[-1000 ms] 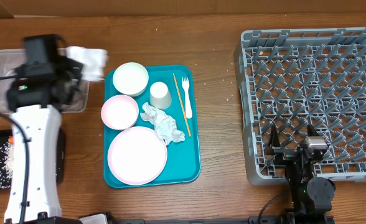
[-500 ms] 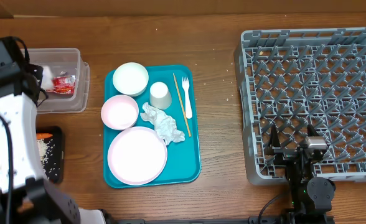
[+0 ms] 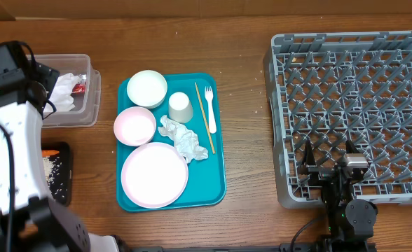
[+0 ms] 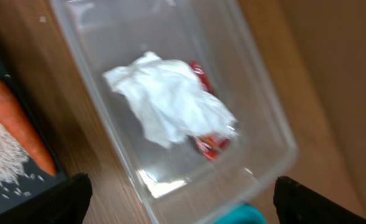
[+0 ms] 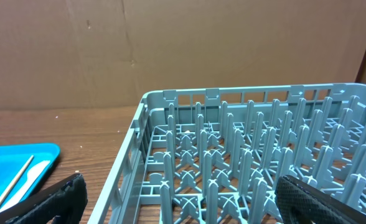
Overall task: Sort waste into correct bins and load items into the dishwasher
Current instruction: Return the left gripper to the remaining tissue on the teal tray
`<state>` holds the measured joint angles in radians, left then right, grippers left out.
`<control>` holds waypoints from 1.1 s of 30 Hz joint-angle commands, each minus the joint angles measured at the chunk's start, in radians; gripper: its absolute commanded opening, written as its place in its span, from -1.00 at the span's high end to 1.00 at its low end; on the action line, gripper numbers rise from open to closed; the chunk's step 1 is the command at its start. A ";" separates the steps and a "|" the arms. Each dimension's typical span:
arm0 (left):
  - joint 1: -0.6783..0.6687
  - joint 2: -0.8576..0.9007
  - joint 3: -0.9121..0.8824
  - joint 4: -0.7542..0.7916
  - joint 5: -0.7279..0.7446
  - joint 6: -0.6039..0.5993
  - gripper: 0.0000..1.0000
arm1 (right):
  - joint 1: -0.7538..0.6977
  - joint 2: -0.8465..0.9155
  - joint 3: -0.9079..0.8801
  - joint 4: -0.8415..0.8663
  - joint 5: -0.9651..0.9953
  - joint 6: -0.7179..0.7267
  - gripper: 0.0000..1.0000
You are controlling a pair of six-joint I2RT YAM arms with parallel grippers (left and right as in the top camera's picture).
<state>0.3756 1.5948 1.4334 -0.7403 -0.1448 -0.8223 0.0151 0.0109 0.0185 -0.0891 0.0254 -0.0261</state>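
Overhead: I've got the left pincer (image 3: pixel 46 75) over the clear rectangular plastic tub (image 3: pixel 73 115), w/ a crumpled white paper napkin (image 3: pixel 64 86) inside. Left wrist cam: jaws spread wide, napkin lying on the red shiny snack wrapper (image 4: pixel 211 146). Right wrist cam: right pincer (image 5: pixel 183 202) spread wide, near the grey plastic dish rack (image 5: pixel 233 143).

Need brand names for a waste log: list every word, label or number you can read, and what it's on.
None readable in any view.
The red wrapper in the clear tub is partly under the napkin, and any print on it is too blurred.
The rack and the teal tray show no markings.
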 commanded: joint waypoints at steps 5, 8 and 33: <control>-0.051 -0.200 0.026 -0.111 0.481 0.068 -0.92 | 0.005 -0.007 -0.011 0.007 -0.003 -0.004 -1.00; -0.128 -0.210 0.025 -0.219 0.512 0.089 -0.91 | 0.005 -0.007 -0.011 0.007 -0.003 -0.004 -1.00; -0.919 0.146 -0.071 -0.275 0.245 -0.058 -0.77 | 0.005 -0.007 -0.011 0.007 -0.003 -0.004 -1.00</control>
<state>-0.4995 1.7016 1.3682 -1.0245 0.1883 -0.7799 0.0147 0.0109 0.0185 -0.0895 0.0254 -0.0265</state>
